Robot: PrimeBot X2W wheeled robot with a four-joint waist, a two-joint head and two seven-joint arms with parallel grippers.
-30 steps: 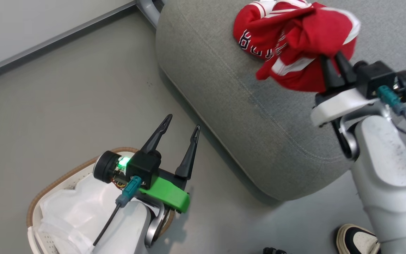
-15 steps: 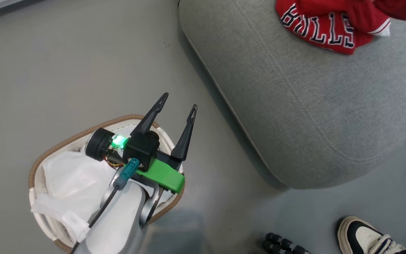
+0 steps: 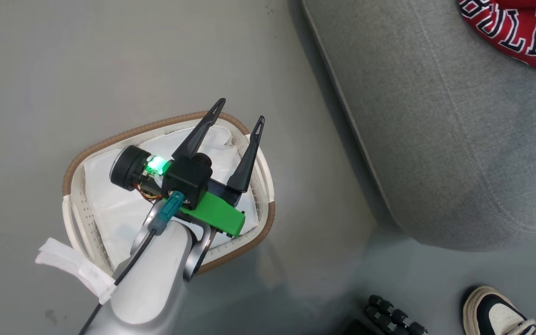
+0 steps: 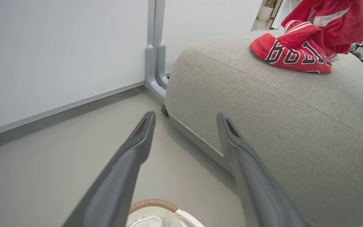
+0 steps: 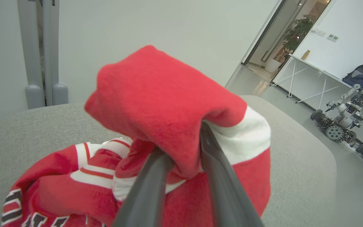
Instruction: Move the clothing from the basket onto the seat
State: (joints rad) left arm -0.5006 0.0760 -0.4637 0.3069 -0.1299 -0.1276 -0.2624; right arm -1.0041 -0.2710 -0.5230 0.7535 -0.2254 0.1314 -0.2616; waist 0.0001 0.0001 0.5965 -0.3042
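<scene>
Head view, item 1: clothing [image 3: 519, 32], red garments w/ white trim, bunched on seat [image 3: 435, 116] at upper right of frame. Basket [image 3: 156, 124] sat centre left, white liner [image 3: 110, 195] inside.
Handling (est.): light, soft, limp, not fragile; would sag and trail, so pinch a thick fold, not a thin hem.
Left end effector [image 3: 241, 109] was over basket, fingers spread, empty.
Right wrist view: right end effector [image 5: 183, 142] had a red fold betw. its fingers, raised above seat; clamped or slack, can't tell.

Bright, even indoor light; soft shadows.
</scene>
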